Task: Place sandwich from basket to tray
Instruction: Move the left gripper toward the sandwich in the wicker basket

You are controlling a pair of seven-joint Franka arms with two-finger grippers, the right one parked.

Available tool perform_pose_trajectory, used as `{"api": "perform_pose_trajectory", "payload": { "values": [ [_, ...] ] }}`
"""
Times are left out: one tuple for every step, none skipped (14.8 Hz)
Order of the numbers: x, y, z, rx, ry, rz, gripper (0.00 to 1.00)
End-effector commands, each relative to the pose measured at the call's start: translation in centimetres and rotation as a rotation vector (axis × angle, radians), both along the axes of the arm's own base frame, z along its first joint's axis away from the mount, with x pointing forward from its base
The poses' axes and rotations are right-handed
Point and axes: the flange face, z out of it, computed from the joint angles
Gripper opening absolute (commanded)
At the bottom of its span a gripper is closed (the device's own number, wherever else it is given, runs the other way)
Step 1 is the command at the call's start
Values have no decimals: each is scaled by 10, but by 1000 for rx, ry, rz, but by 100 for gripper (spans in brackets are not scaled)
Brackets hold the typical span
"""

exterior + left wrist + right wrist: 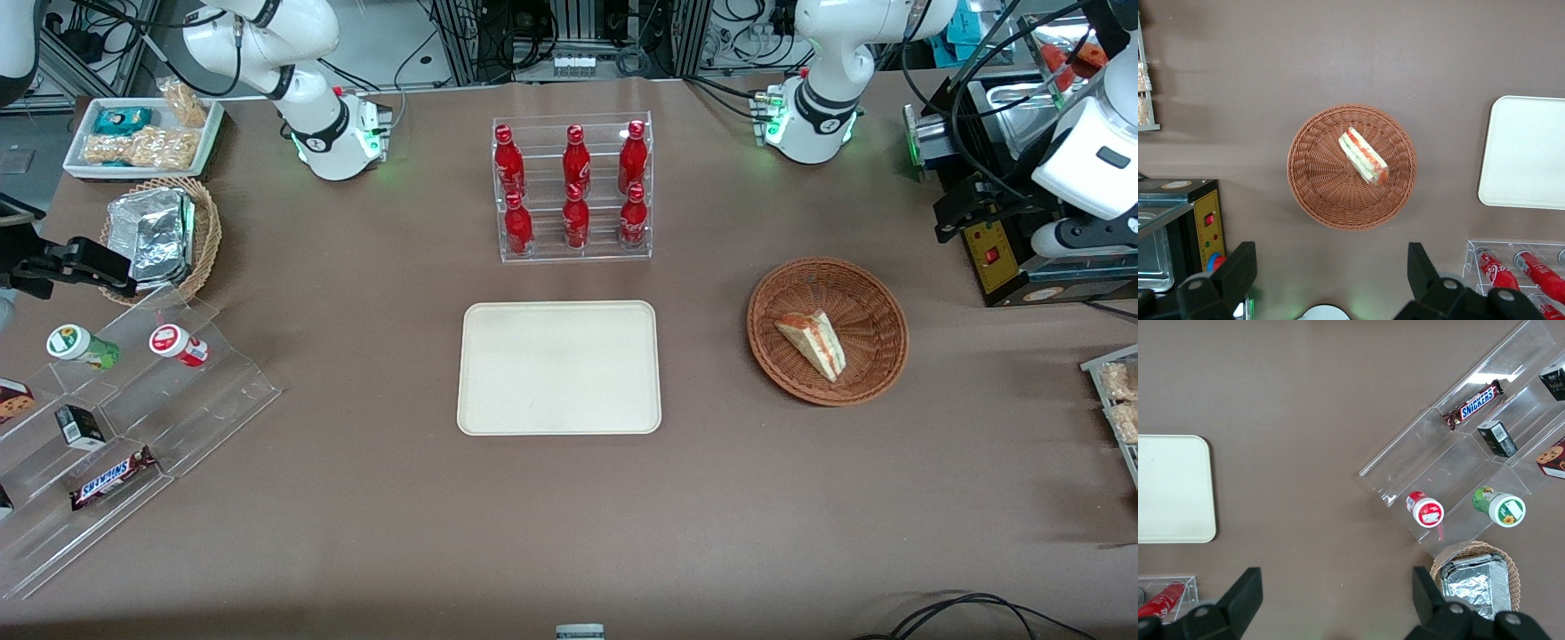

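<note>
Gripper [1331,280] spread wide, holding nothing, high above the basket [1313,193]. Sandwich [1363,156] lies tilted on its side in the basket; tray [498,409] bare, well apart. We judge a squeezed wedge may shed filling, or fingers [1238,270] snag the wicker.

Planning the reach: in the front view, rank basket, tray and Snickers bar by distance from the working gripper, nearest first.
The gripper, open, hangs above the table near the basket.
1. Basket, holding the sandwich.
2. Tray, mid-table.
3. Snickers bar, at the parked arm's end.
</note>
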Motion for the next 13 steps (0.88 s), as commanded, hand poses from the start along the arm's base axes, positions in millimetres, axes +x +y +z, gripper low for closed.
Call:
{"api": "perform_pose_trajectory", "payload": {
  "values": [
    [-8, -2, 8, -18, -2, -6, 100],
    [-7, -1, 9, -23, -3, -1, 100],
    [-6, 0, 8, -24, -2, 0, 100],
    [-5, 1, 7, -24, 0, 3, 100],
    [-5, 3, 5, -22, 3, 8, 100],
    [-4, 4, 1, -18, 13, 8, 100],
    [-3, 5, -7, -13, 31, 10, 100],
    [-2, 10, -22, -11, 61, 32, 100],
    [1, 23, -38, -11, 88, 92, 100],
    [4, 28, -57, -5, 115, 139, 100],
    [5, 27, -78, -1, 123, 175, 100],
    [6, 28, -105, 6, 117, 221, 100],
    [4, 29, -133, 9, 104, 276, 100]
  ]
}}
